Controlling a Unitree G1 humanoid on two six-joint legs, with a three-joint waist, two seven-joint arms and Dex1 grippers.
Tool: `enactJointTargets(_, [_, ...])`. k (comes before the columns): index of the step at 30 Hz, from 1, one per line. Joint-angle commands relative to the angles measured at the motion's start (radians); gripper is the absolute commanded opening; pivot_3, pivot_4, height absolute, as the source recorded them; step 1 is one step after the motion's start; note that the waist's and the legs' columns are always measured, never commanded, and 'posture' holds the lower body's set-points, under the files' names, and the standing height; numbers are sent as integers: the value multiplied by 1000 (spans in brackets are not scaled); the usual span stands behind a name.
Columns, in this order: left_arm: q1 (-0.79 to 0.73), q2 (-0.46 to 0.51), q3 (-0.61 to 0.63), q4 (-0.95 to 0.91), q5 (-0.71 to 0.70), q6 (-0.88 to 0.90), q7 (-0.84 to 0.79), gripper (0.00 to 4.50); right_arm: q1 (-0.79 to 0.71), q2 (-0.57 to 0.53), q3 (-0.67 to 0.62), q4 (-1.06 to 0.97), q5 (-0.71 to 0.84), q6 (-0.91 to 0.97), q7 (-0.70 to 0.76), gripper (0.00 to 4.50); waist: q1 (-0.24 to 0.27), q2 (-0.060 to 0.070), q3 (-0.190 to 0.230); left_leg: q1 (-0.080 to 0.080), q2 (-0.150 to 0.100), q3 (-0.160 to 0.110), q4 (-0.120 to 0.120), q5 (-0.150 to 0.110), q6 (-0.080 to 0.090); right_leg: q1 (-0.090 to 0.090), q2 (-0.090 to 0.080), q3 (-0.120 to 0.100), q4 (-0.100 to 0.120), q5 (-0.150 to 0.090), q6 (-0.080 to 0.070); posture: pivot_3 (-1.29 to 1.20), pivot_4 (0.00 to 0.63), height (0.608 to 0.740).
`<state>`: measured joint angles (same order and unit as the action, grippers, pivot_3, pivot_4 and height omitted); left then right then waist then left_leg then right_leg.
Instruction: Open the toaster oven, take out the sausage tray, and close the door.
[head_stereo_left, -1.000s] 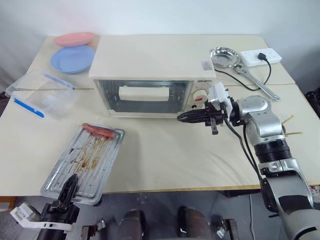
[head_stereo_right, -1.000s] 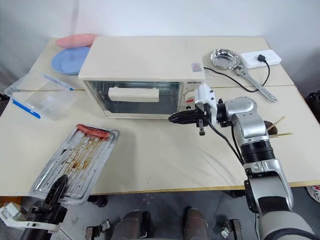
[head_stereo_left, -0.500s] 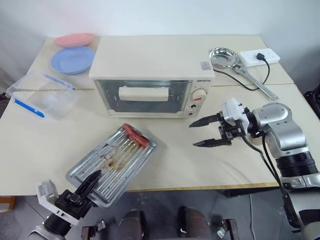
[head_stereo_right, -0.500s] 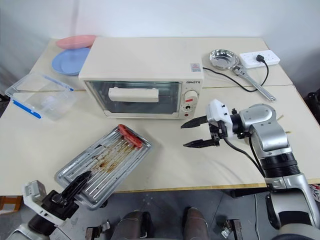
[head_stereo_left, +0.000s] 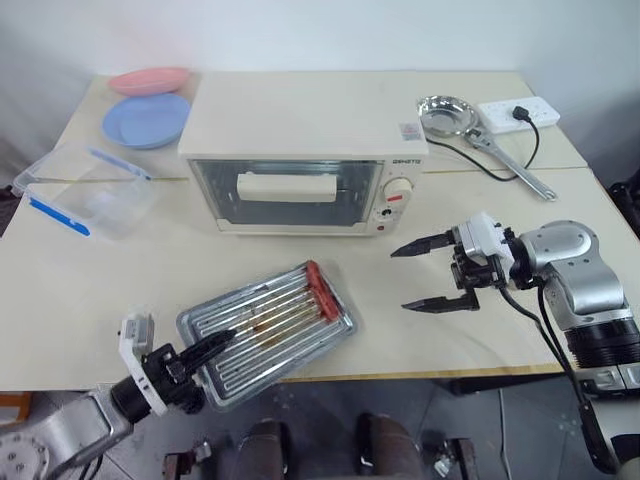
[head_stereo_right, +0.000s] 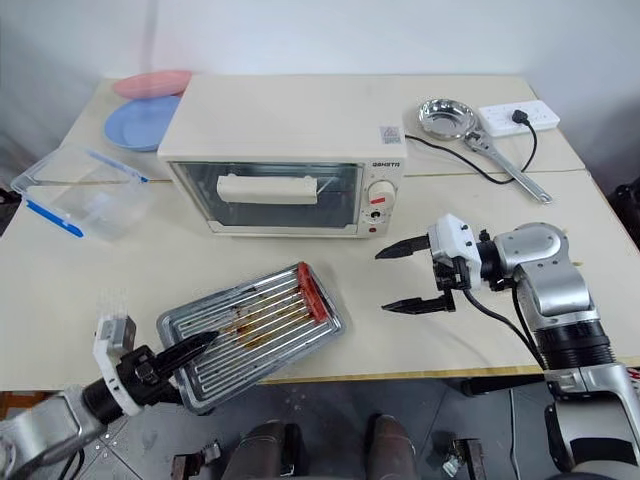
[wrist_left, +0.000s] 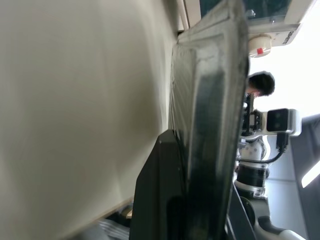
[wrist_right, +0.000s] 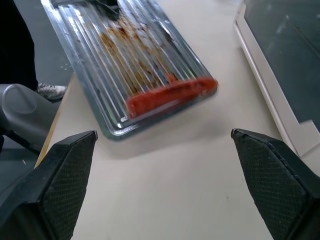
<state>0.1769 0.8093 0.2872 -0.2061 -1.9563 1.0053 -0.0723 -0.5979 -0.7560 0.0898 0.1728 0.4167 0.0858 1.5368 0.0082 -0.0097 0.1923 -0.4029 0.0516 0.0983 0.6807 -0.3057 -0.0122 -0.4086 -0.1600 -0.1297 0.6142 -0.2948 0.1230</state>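
Observation:
The cream-white toaster oven (head_stereo_left: 305, 130) stands at the back middle of the table, its glass door (head_stereo_left: 215, 195) closed and upright with the bar handle (head_stereo_left: 287, 185) across it. In front of it lies the silver sausage tray (head_stereo_left: 270, 330), slanted near the table's front edge, with the red sausage (head_stereo_left: 322, 290) at its far right end. My left gripper (head_stereo_left: 205, 350) is shut on the tray's near left rim (wrist_left: 215, 100). My right gripper (head_stereo_left: 399, 279) hangs open over the table, to the right of the tray and below the oven's knob, holding nothing.
A pink plate (head_stereo_left: 148, 78) and a blue plate (head_stereo_left: 145, 117) sit at the back left, with a clear container with a blue lid (head_stereo_left: 85, 190) in front of them. A steel pan with a long handle and a power strip (head_stereo_left: 520, 110) lie at the back right.
The left gripper has swung the tray round and to the right, so the sausage end now points right. The right gripper has opened and drawn back from the oven's front, down and to the right.

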Motion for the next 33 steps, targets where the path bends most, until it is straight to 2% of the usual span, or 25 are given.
enactJointTargets(1, [-142,56,-64,111,5,94,-57,0,4,4,-39,-1,27,-26,25,4483,1,0,0,0,0,0,0,0,0,0,0,0,1,0,0,0,150,740])
enactJointTargets(6, [-352,51,-156,251,121,201,-139,0,10,2,-39,28,6,-46,12,4483,-8,0,0,0,0,3,-2,-1,0,-2,0,1,3,1,2,0,150,740])
enactJointTargets(10, [-463,28,-214,332,254,274,-225,0,32,-4,-49,24,6,-49,5,4483,-10,0,0,0,0,5,-3,0,-1,-3,0,1,4,1,3,0,150,740])
enactJointTargets(16, [-570,-21,-236,422,456,313,-344,0,75,-3,-105,61,28,-38,-30,4483,-8,0,0,1,0,6,0,0,-1,-3,0,2,6,1,4,0,150,740])
enactJointTargets(19, [-592,-36,-234,450,540,325,-394,612,103,-21,-111,110,-8,-89,-17,4500,-8,0,0,1,0,6,0,0,-1,-3,0,3,6,1,4,0,150,740])
enactJointTargets(28, [-633,-57,-189,487,714,346,-497,3299,118,-24,-129,127,-18,-121,-21,4500,-10,0,0,3,0,7,0,0,-1,-3,0,4,8,1,4,0,150,740])
enactJointTargets(32, [-642,30,-144,486,770,350,-565,4401,107,-23,-129,124,-22,-121,-27,4500,-11,0,0,5,0,8,0,0,-1,-2,0,5,9,1,4,0,150,740])
enactJointTargets(33, [-641,51,-149,480,795,345,-586,4458,103,-22,-127,126,-22,-119,-27,4500,-14,0,0,5,0,8,0,0,-1,-2,0,6,9,1,4,0,150,740])
